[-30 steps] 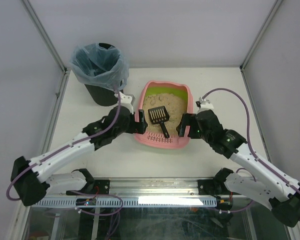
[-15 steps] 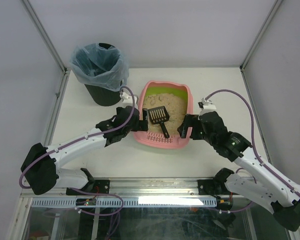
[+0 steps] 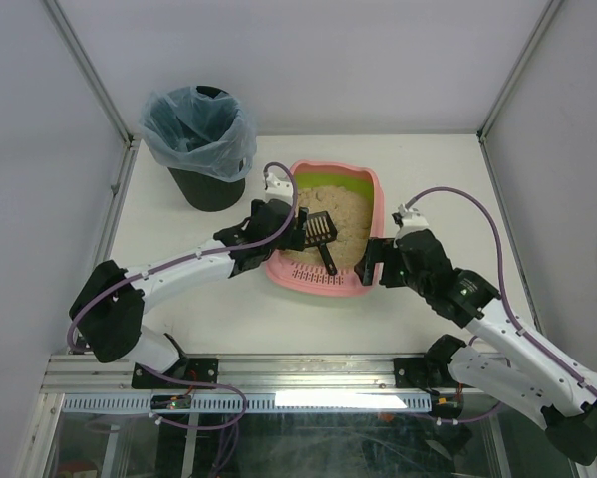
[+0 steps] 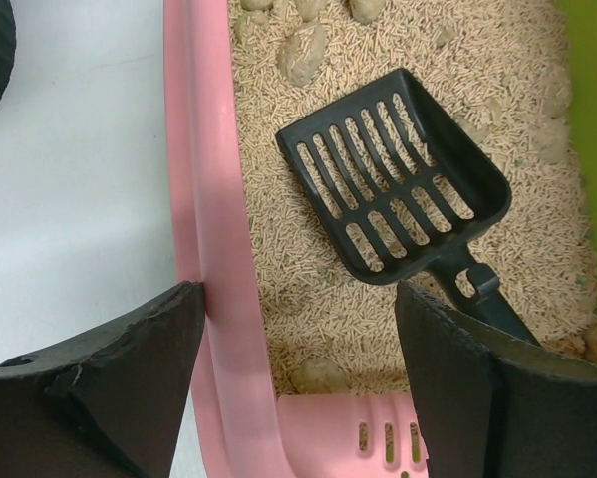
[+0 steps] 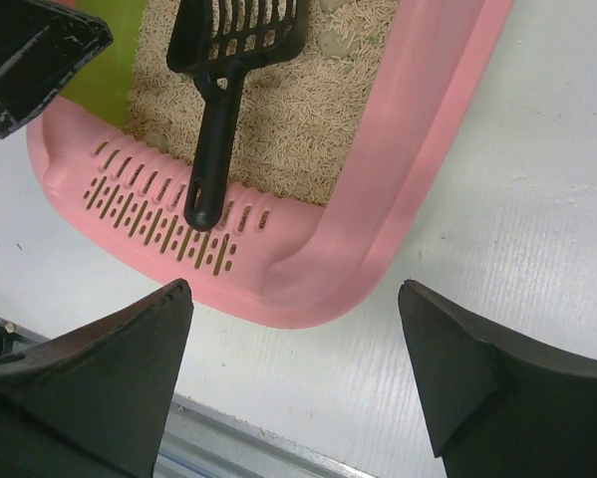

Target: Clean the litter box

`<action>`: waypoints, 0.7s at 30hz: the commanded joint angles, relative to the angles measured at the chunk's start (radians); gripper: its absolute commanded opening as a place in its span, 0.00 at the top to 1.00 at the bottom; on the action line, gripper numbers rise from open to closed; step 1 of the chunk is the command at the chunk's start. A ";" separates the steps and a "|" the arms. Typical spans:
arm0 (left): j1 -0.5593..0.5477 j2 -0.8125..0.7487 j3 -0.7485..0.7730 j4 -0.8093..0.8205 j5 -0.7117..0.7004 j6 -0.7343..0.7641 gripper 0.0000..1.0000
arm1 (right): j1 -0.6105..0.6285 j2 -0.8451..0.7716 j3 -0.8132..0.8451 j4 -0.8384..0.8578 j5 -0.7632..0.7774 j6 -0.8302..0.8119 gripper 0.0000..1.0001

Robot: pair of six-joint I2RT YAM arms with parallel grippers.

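**A:** Where's the litter box (image 3: 318, 283)?

**B:** On the surface (image 3: 428, 169), with the bin (image 3: 200, 129) off its far left corner. The scoop (image 4: 398, 189) lies in the litter, its handle on the box's slotted ledge, and clumps (image 4: 303, 55) sit unscooped.

**A:** And the pincers?

**B:** The left pincer (image 4: 298, 329) gapes astride the box's left wall, perhaps brushing it. The right pincer (image 5: 293, 289) hangs spread over the box's near right corner. Both are empty.

**A:** Next?

**B:** Probably gripping the scoop's handle. Scooping hasn't begun.

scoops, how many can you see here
1: the black slotted scoop lies in the litter box, head on the litter, handle tip on the slotted ledge. Another could be hidden.
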 commanded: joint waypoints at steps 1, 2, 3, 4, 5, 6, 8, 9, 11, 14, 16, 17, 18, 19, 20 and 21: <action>0.011 0.025 0.031 0.061 0.054 0.035 0.24 | -0.004 -0.022 0.004 0.024 -0.031 -0.026 0.12; 0.013 0.027 0.023 0.061 0.062 0.030 0.24 | -0.004 -0.022 0.003 0.023 -0.038 -0.029 0.12; 0.012 0.028 0.015 0.064 0.072 0.027 0.24 | -0.004 -0.023 0.001 0.023 -0.043 -0.029 0.12; 0.012 0.029 0.009 0.064 0.084 0.025 0.24 | -0.004 -0.023 0.001 0.023 -0.046 -0.030 0.12; 0.011 0.028 0.004 0.064 0.096 0.025 0.24 | -0.003 -0.025 0.000 0.024 -0.049 -0.029 0.12; 0.009 0.025 -0.002 0.064 0.112 0.023 0.25 | -0.004 -0.026 -0.003 0.026 -0.053 -0.029 0.12; 0.002 0.015 -0.015 0.067 0.129 0.022 0.25 | -0.004 -0.030 -0.007 0.034 -0.064 -0.028 0.12; -0.006 0.008 -0.021 0.067 0.135 0.022 0.26 | -0.004 -0.031 -0.009 0.039 -0.068 -0.027 0.12; -0.021 -0.002 -0.034 0.076 0.151 0.020 0.26 | -0.004 -0.030 -0.013 0.046 -0.073 -0.026 0.12; -0.059 -0.010 -0.038 0.077 0.168 0.014 0.27 | -0.003 -0.021 -0.012 0.041 -0.058 -0.019 0.12; -0.086 -0.012 -0.040 0.084 0.170 0.008 0.27 | -0.004 -0.018 -0.010 0.035 -0.044 -0.009 0.12; -0.101 -0.013 -0.042 0.088 0.173 0.006 0.27 | -0.004 -0.019 -0.009 0.033 -0.037 -0.005 0.12; -0.114 -0.011 -0.041 0.093 0.179 0.000 0.27 | -0.004 -0.020 -0.009 0.030 -0.031 0.003 0.12; -0.127 -0.011 -0.041 0.102 0.188 -0.005 0.27 | -0.004 -0.022 -0.010 0.028 -0.023 0.013 0.12; -0.139 -0.006 -0.038 0.111 0.195 -0.008 0.28 | -0.004 -0.025 -0.012 0.024 -0.015 0.020 0.12; -0.153 0.000 -0.033 0.116 0.198 -0.013 0.27 | -0.004 -0.029 -0.013 0.022 -0.008 0.027 0.12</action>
